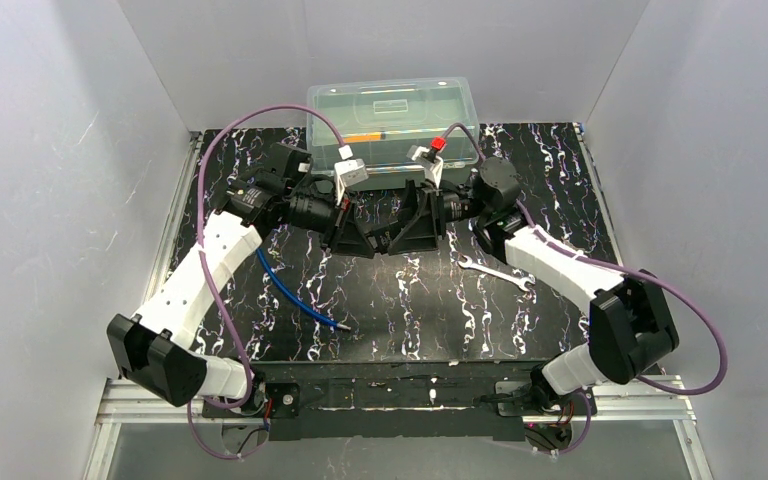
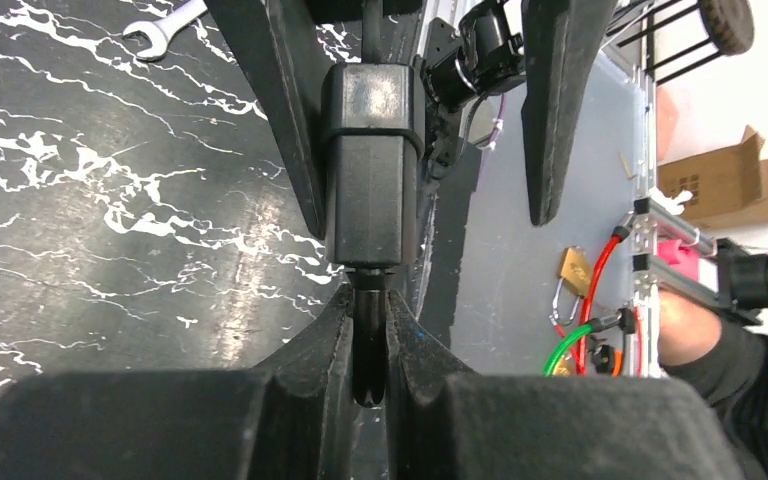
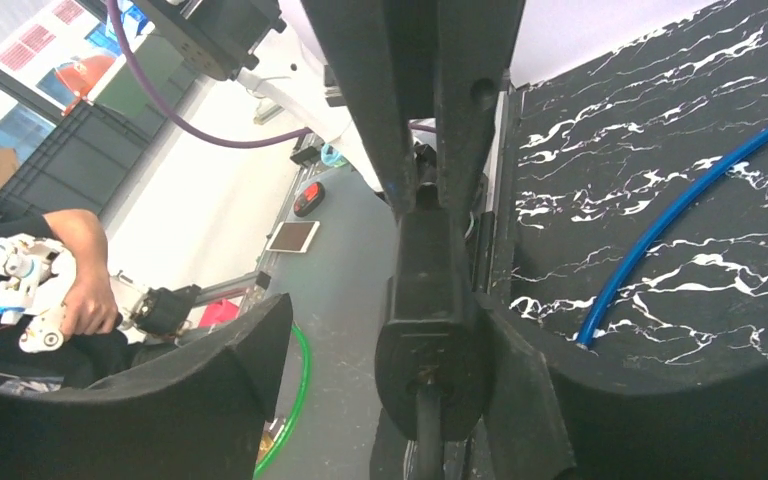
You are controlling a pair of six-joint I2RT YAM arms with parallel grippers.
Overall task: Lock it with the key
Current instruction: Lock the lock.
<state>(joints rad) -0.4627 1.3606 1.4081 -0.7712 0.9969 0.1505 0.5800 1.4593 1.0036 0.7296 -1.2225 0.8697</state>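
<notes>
The key sticks out of a small black block toward my right gripper. My left gripper (image 1: pixel 365 236) and right gripper (image 1: pixel 412 232) meet tip to tip above the middle of the table. In the left wrist view my left gripper (image 2: pixel 370 350) is shut on the thin black stem of the small black block (image 2: pixel 372 160). In the right wrist view my right gripper (image 3: pixel 400 400) is open around that block (image 3: pixel 430 330), which rests against its right finger (image 3: pixel 610 400); the left finger (image 3: pixel 160 400) stands well apart. A small brass padlock (image 2: pixel 575 270) lies beyond the table edge by red and green cables.
A silver open-ended wrench (image 1: pixel 495 272) lies right of centre on the black marbled table (image 1: pixel 410 320). A blue tube (image 1: pixel 295 295) lies left of centre. A clear plastic box (image 1: pixel 392 125) stands at the back. White walls close in on both sides.
</notes>
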